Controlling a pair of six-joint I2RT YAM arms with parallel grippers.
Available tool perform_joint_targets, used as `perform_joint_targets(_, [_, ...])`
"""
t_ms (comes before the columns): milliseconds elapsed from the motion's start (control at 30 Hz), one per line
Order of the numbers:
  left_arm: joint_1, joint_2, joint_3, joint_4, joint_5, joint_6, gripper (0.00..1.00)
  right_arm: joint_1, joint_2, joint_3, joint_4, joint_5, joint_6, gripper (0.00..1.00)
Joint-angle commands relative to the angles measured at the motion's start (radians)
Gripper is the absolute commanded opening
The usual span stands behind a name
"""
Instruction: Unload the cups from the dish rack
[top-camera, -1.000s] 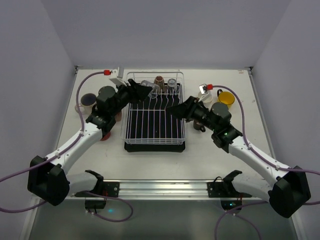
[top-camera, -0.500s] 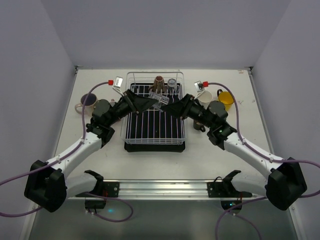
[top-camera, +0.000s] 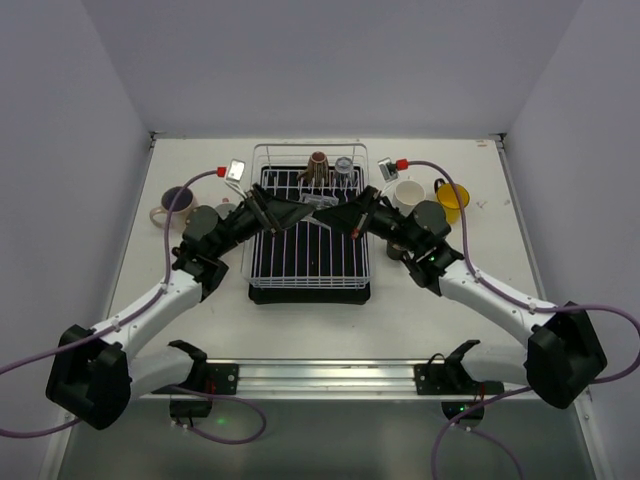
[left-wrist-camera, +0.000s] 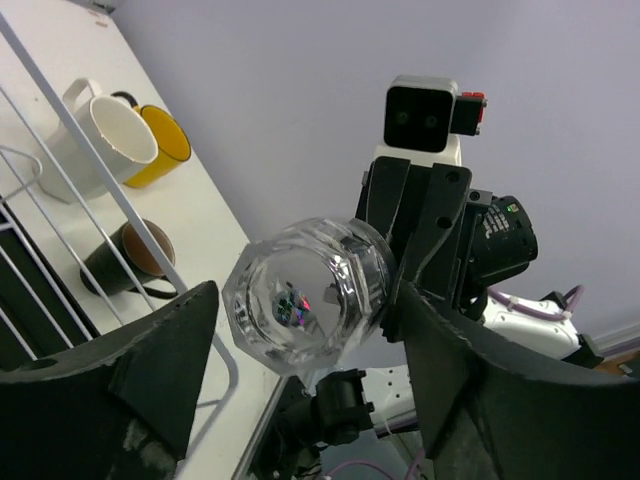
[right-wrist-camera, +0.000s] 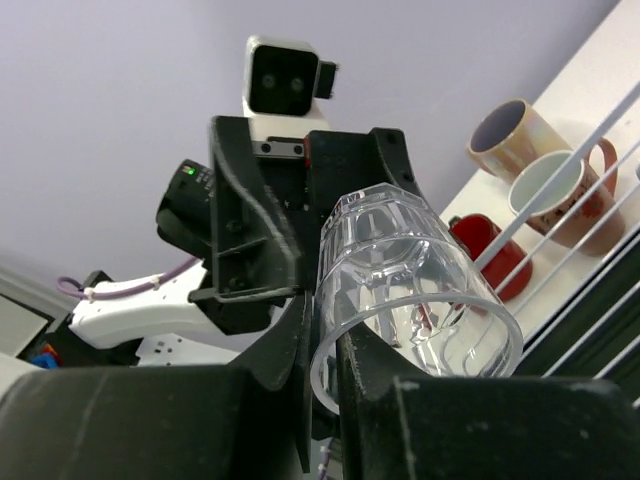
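Top external view: over the white-wire dish rack, the right gripper pinches a faceted clear glass by its rim. The left gripper has spread fingers flanking the base, contact unclear. Farther back, a brown cup sits in the rack.

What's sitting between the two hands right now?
A clear glass, tipped sideways, fills the gap between left hand and right hand above the dish rack; all three views show it.
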Motion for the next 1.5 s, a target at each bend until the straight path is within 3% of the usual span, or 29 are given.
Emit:
perform_joint_targets(0, [-0.007, -0.073, 0.043, -0.145, 0.022, 0.142, 0.79, -0.001, -0.048, -0.006, -0.041, 0.076, -0.041, 0.0])
perform_joint_targets(33, [-0.007, -0.085, 0.075, -0.199, 0.007, 0.177, 0.9, -0.001, -0.075, 0.002, -0.087, 0.084, -0.061, 0.0])
perform_joint_targets(100, [-0.007, -0.125, 0.114, -0.343, -0.034, 0.275, 1.0, -0.001, -0.104, 0.007, -0.211, 0.113, -0.122, 0.0])
perform_joint_targets(267, [-0.005, -0.213, 0.174, -0.592, -0.096, 0.461, 1.0, -0.011, -0.225, 0.054, -0.554, 0.254, -0.306, 0.0])
perform_joint_targets(333, [-0.005, -0.255, 0.203, -0.702, -0.11, 0.565, 1.0, -0.036, -0.273, 0.088, -0.766, 0.337, -0.362, 0.0])
perform_joint_targets(367, [-0.005, -0.271, 0.215, -0.763, -0.119, 0.604, 1.0, -0.083, -0.287, 0.097, -0.893, 0.359, -0.406, 0.0])
perform_joint_targets(500, [-0.007, -0.341, 0.255, -0.967, -0.205, 0.799, 1.0, -0.27, -0.312, 0.128, -1.142, 0.425, -0.512, 0.0])
perform_joint_targets(600, [-0.007, -0.404, 0.229, -1.067, -0.317, 0.892, 1.0, -0.356, -0.255, 0.18, -1.283, 0.563, -0.583, 0.0])
perform_joint_targets(833, [-0.013, -0.575, 0.093, -1.071, -0.464, 0.92, 1.0, -0.468, -0.089, 0.238, -1.362, 0.612, -0.645, 0.0])
perform_joint_targets(1267, [-0.014, -0.633, 0.04, -1.052, -0.413, 0.931, 1.0, -0.504, 0.288, 0.344, -1.364, 0.546, -0.667, 0.01])
perform_joint_targets(1400, [-0.014, -0.639, 0.037, -1.052, -0.404, 0.932, 1.0, -0.502, 0.354, 0.387, -1.373, 0.555, -0.666, 0.06])
perform_joint_targets(1467, [-0.014, -0.639, 0.037, -1.052, -0.406, 0.931, 1.0, -0.502, 0.369, 0.392, -1.373, 0.566, -0.665, 0.16])
